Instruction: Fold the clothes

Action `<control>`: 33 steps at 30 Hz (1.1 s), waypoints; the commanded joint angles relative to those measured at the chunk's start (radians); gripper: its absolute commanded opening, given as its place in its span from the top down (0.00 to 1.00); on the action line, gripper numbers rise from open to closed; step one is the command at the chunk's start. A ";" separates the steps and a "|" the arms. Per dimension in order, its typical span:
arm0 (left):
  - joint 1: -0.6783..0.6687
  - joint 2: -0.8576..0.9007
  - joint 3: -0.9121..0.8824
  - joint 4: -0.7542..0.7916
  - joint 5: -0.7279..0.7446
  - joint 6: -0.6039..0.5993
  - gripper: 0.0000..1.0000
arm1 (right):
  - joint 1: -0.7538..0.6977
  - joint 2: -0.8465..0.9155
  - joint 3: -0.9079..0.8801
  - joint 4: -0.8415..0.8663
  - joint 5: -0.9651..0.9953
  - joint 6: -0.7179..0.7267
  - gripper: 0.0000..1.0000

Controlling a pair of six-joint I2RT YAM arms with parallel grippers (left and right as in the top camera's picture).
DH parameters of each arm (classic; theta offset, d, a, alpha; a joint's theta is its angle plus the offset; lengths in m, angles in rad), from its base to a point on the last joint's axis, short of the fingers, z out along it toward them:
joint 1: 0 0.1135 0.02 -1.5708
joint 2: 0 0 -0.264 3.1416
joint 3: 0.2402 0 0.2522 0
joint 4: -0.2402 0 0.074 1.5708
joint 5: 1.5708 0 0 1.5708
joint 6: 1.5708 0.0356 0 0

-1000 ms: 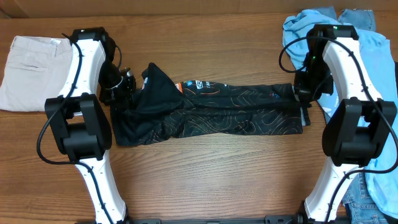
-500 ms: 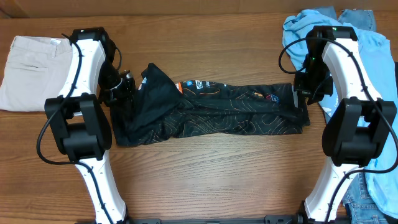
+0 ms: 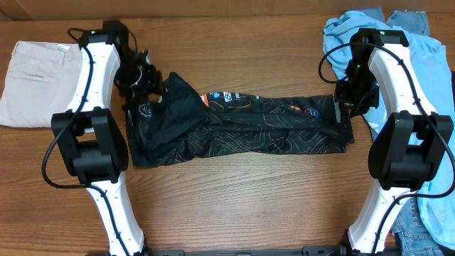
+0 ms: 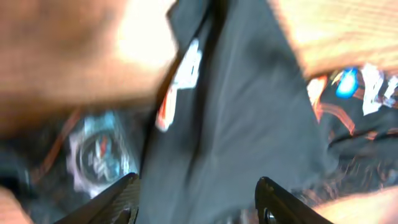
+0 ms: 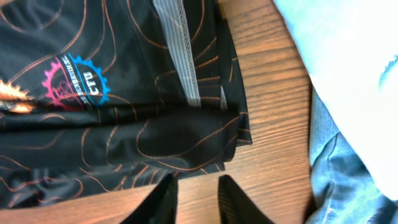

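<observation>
While the left hand [image 4: 198, 202] gapes empty over the black shirt [image 3: 249, 131], the right hand [image 5: 198, 199] stands slightly parted, empty

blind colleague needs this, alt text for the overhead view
A black sports shirt with thin orange wavy lines lies folded lengthwise on a wooden table, left tool and right tool at its ends. A beige garment lies far left, blue garments far right.

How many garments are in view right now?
4: black shirt centre, beige garment far left, light blue garment far right, denim alongside it; others may be hidden there.
</observation>
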 commanded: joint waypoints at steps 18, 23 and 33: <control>-0.079 0.106 0.022 0.157 -0.150 -0.060 0.37 | -0.003 -0.010 -0.003 0.010 -0.008 0.002 0.73; -0.080 0.148 0.022 0.175 -0.148 -0.060 0.38 | -0.003 -0.010 -0.002 0.010 -0.008 0.002 0.73; -0.085 0.160 0.025 0.239 -0.008 -0.056 0.93 | -0.003 -0.010 -0.002 0.010 -0.008 0.002 0.74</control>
